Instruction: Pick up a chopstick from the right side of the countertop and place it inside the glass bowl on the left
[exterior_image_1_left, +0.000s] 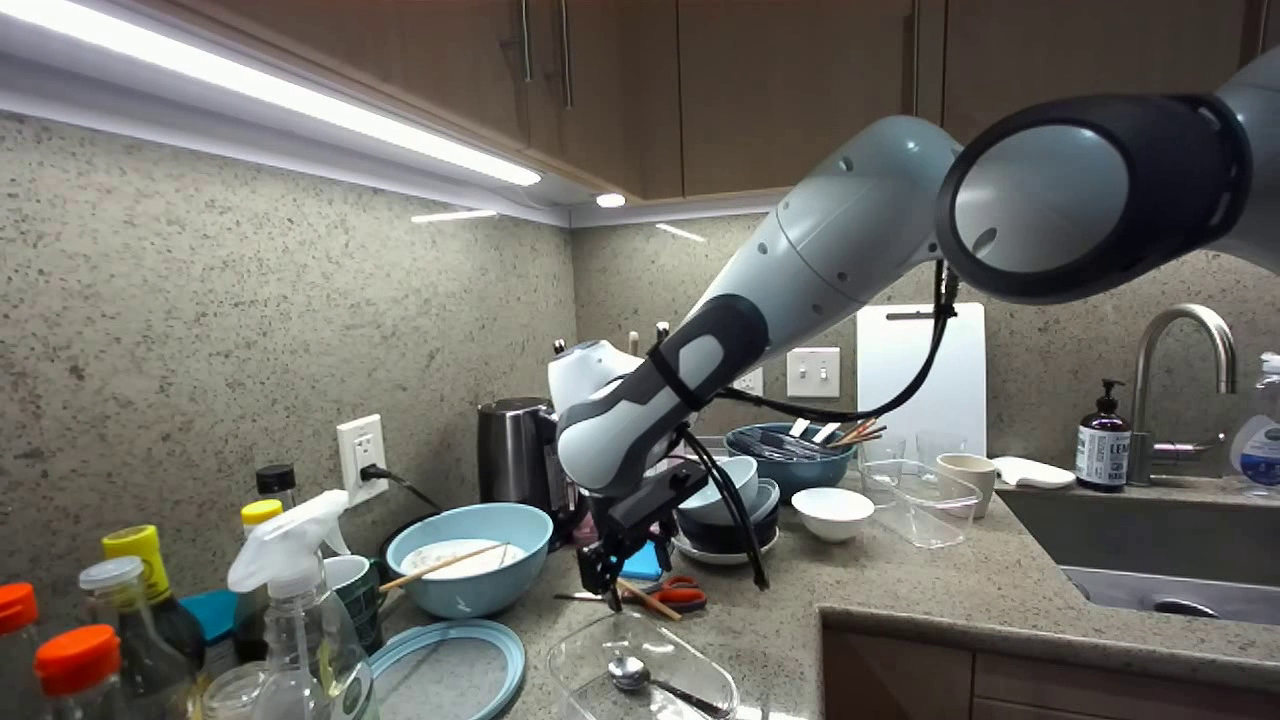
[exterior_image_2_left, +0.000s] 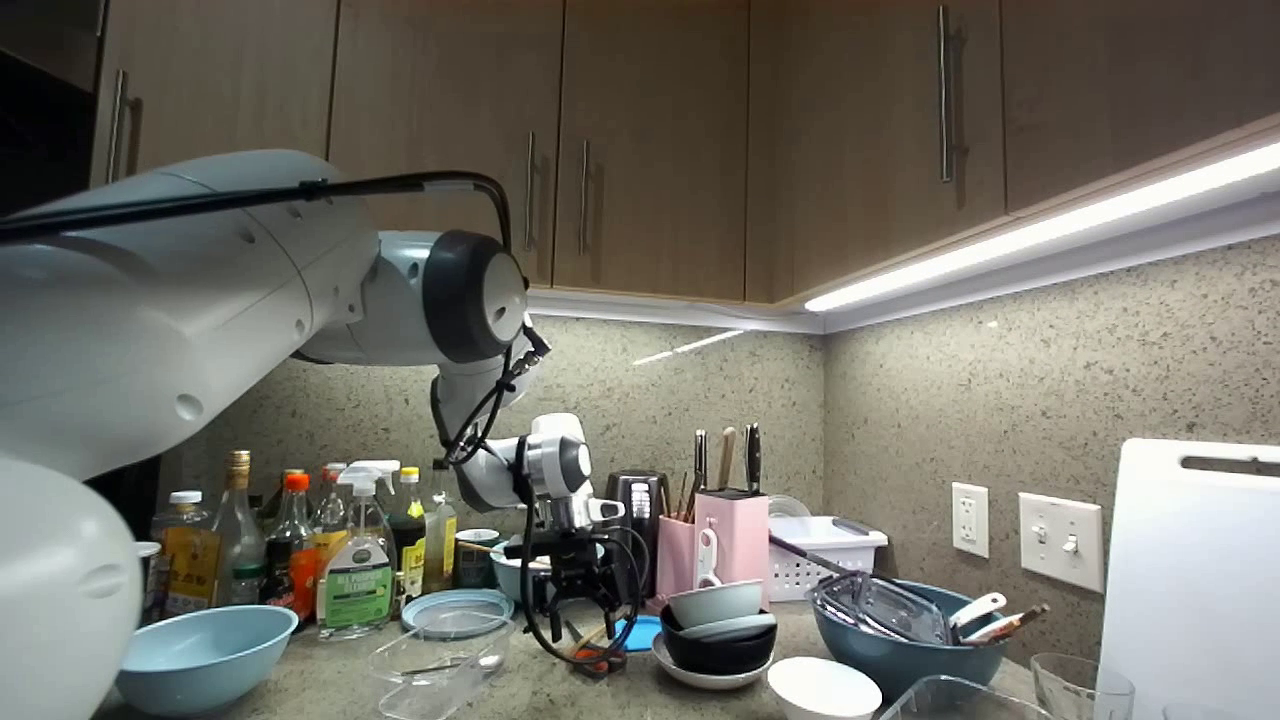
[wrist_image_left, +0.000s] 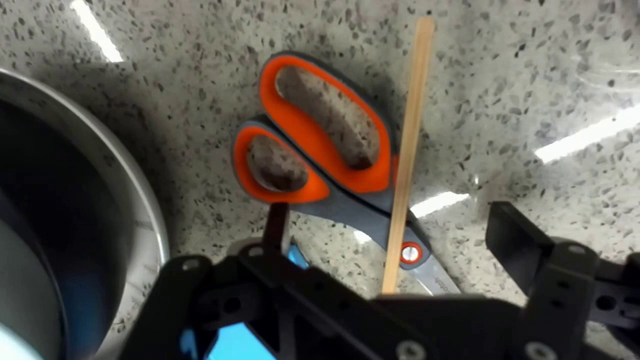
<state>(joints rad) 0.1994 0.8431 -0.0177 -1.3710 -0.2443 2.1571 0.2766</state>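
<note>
A wooden chopstick lies across orange-and-grey scissors on the speckled countertop. It also shows in an exterior view. My gripper is open and empty above it; the chopstick's near part runs between the two fingers, touching neither, and its near end is hidden by the gripper body. The gripper also shows in both exterior views. A clear see-through dish holds a spoon. A light-blue bowl has white contents and another chopstick resting over its rim.
Stacked bowls stand close beside the gripper, with a bright blue item near it. A round blue lid, a spray bottle, a kettle, a white bowl and a utensil-filled blue bowl stand around.
</note>
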